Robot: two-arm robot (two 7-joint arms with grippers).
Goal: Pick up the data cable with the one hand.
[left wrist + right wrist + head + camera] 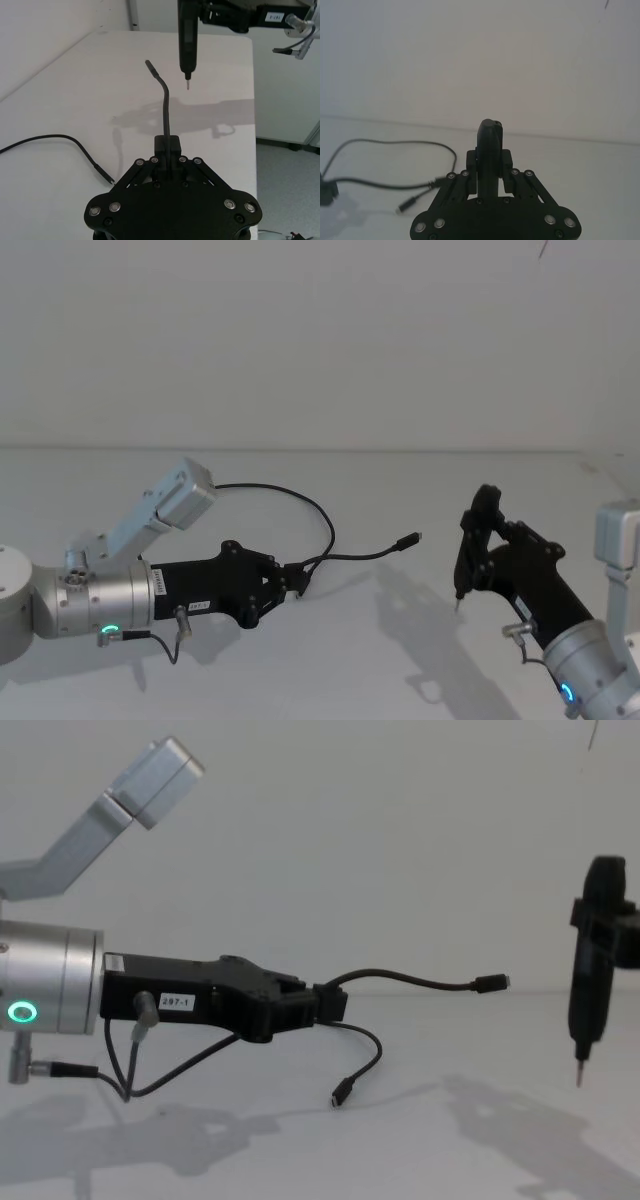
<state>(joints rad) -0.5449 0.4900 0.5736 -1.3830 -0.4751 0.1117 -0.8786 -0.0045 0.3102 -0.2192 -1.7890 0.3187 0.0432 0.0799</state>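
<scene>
jaws of left gripper [325, 1003] clamped on data cable [420, 982], lifted above table [480, 1140]; one plug end dangles.

black data cable [420, 981], black left gripper [325, 1003] with white label, white table [400, 500]

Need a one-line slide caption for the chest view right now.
Left end effector holds the data cable off the white table, one plug hanging free, the other lying on the table; right end effector parked upright.
</scene>
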